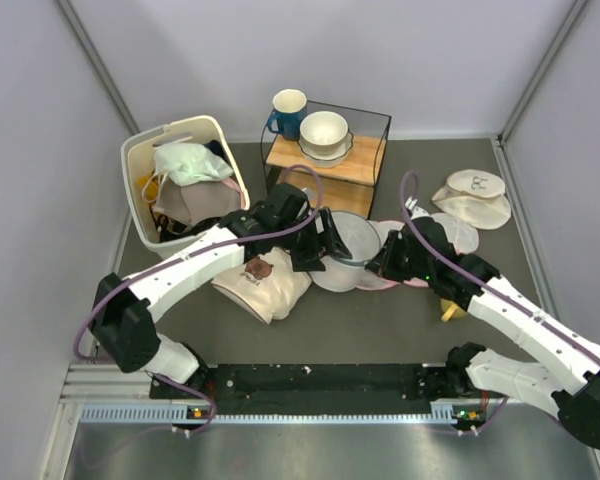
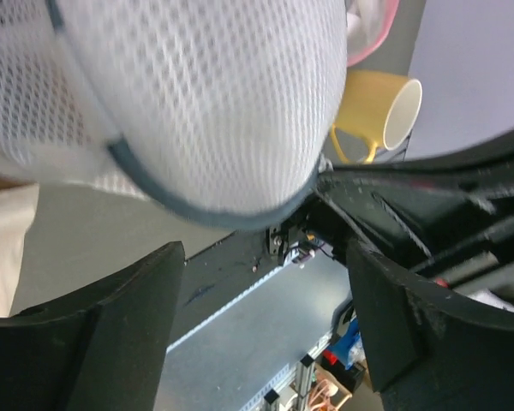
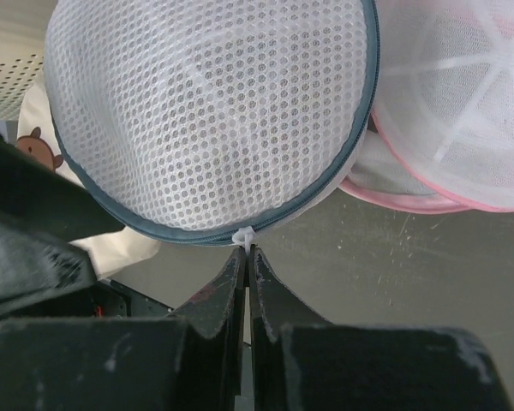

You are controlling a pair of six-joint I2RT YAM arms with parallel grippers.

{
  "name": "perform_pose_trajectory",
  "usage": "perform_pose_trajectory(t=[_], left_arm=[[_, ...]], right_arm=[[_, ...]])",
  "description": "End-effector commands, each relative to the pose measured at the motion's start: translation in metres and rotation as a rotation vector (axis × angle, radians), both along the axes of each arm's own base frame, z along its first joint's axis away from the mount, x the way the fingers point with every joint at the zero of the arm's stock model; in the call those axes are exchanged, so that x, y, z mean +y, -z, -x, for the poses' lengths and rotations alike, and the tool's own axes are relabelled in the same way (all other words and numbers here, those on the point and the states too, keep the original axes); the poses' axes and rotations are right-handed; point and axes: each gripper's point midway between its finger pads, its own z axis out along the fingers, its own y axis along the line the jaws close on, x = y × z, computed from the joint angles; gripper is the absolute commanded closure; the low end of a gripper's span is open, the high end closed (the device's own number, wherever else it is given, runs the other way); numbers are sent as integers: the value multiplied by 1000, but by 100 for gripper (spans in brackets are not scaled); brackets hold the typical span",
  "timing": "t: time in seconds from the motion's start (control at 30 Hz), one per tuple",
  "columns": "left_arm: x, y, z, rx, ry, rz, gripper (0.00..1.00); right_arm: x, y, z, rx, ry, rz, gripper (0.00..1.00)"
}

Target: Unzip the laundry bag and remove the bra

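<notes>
The laundry bag (image 1: 348, 243) is a round white mesh drum with a grey-blue zip band, lying at mid-table. It fills the top of the right wrist view (image 3: 214, 111) and the left wrist view (image 2: 214, 94). My right gripper (image 1: 382, 262) (image 3: 247, 250) is shut on the bag's small white zip pull (image 3: 245, 235) at the near edge of the rim. My left gripper (image 1: 315, 250) (image 2: 261, 257) is open at the bag's left edge, its fingers wide apart just short of the rim and holding nothing. The bra is not visible through the mesh.
Pink-trimmed mesh bags (image 3: 463, 111) lie right of the bag. A yellow mug (image 2: 381, 116) stands near the right arm. A beige bear-print cloth (image 1: 265, 280) lies under the left arm. A white basket (image 1: 175, 128) of clothes and a wire shelf (image 1: 325, 170) with bowl and blue mug stand behind.
</notes>
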Motion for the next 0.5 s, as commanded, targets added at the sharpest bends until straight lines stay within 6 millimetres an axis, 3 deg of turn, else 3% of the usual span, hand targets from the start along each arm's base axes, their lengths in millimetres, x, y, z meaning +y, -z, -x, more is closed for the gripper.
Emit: perform_pose_trajectory(t=[0.0, 0.03, 0.1, 0.13, 0.3, 0.37, 0.47], left_arm=[[-16, -16, -29, -60, -59, 64, 25], [-17, -14, -33, -64, -65, 57, 59], [-17, -13, -33, -78, -49, 55, 93], [-17, -10, -31, -68, -36, 52, 100], [-2, -18, -32, -99, 3, 64, 100], [-2, -32, -31, -119, 29, 92, 100], [-6, -49, -31, -151, 77, 114, 100]], right_arm=[[9, -21, -3, -60, -29, -46, 100], [8, -17, -2, -59, -32, -38, 100], [0, -3, 2, -46, -34, 1, 100], [-10, 0, 0, -45, -11, 13, 100], [-74, 27, -5, -12, 130, 140, 100], [-84, 18, -8, -39, 142, 145, 100], [-77, -3, -6, -72, 106, 107, 100]])
